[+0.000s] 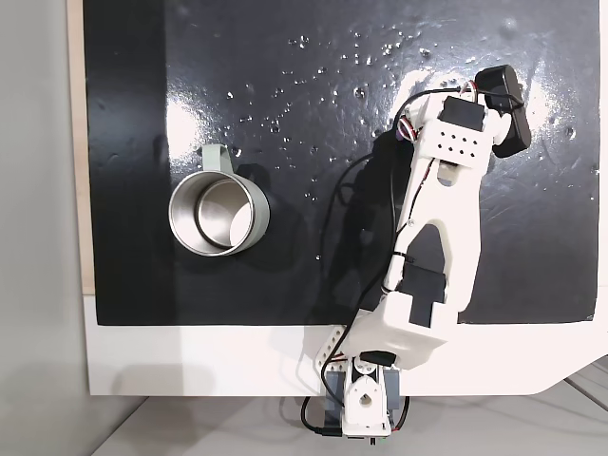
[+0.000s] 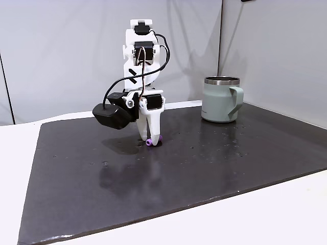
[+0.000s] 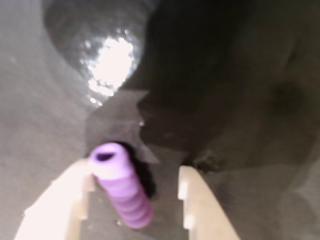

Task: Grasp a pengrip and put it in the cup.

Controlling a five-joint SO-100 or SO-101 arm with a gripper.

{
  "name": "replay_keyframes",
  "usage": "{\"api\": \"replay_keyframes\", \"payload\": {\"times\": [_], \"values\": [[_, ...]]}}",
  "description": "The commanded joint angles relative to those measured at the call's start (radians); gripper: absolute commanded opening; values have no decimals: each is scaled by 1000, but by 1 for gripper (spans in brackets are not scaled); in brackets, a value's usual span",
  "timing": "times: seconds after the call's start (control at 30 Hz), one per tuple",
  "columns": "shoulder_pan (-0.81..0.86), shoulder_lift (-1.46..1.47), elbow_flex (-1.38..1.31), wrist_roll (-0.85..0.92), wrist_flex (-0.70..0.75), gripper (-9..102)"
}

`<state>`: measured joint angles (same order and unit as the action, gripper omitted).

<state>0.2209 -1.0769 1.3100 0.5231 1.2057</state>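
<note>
A glossy black mat (image 2: 204,163) covered the white tabletop (image 2: 286,214). The pincer (image 3: 135,200) stood parted around the pengrip (image 3: 122,192), which seemed to touch the left finger in the blurred wrist view. The cup (image 2: 220,99) stood well apart.

In the wrist view the pengrip (image 3: 121,184) lies between the gripper (image 3: 134,192) fingers, seemingly touching the left one.
</note>
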Motion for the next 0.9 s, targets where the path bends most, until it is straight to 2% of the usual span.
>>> {"api": "replay_keyframes", "payload": {"times": [0.0, 0.33, 0.5, 0.87], "values": [[-14, -8, -58, 12, -26, 17], [-21, -3, -54, 14, -37, 2], [-31, -61, -43, -2, 3, 2], [-160, -463, 60, -63, 207, 1]]}}
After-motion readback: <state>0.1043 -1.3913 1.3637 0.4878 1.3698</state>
